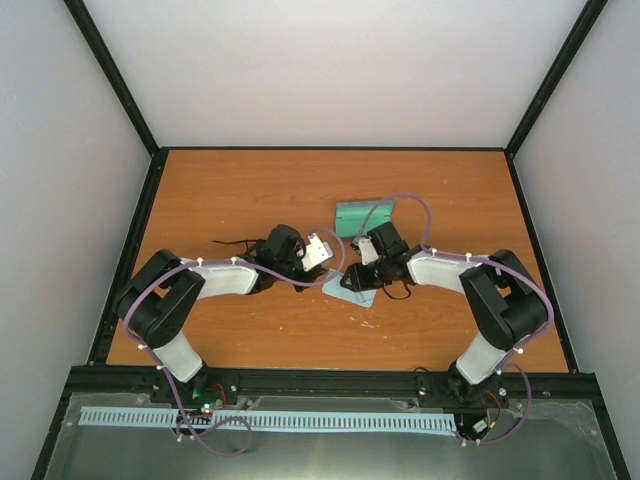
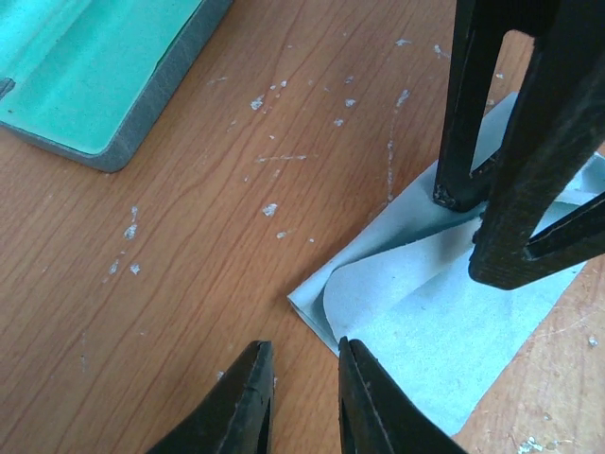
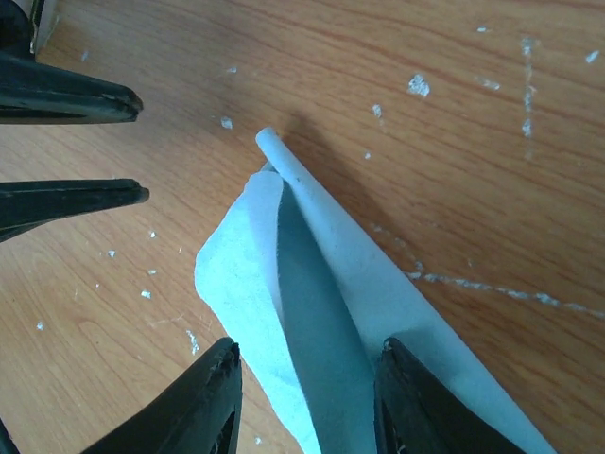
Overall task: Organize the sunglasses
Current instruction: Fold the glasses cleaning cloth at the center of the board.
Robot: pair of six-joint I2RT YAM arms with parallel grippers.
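Observation:
The pale blue cloth (image 1: 349, 291) lies partly folded on the table, one flap curled over (image 2: 444, 322). My right gripper (image 3: 307, 364) is open, its tips down on the cloth with the raised fold (image 3: 321, 284) between them; its fingers (image 2: 463, 142) also show in the left wrist view. My left gripper (image 2: 302, 352) is open and empty, low over the wood just short of the cloth's corner. The grey-blue case (image 1: 365, 215) lies open, green inside up (image 2: 85, 66). A thin black shape (image 1: 232, 243) behind the left wrist may be the sunglasses, mostly hidden.
The wooden table (image 1: 300, 190) is walled by a black frame and white panels. Both arms meet at the middle, the fingertips a few centimetres apart. White flecks dot the wood.

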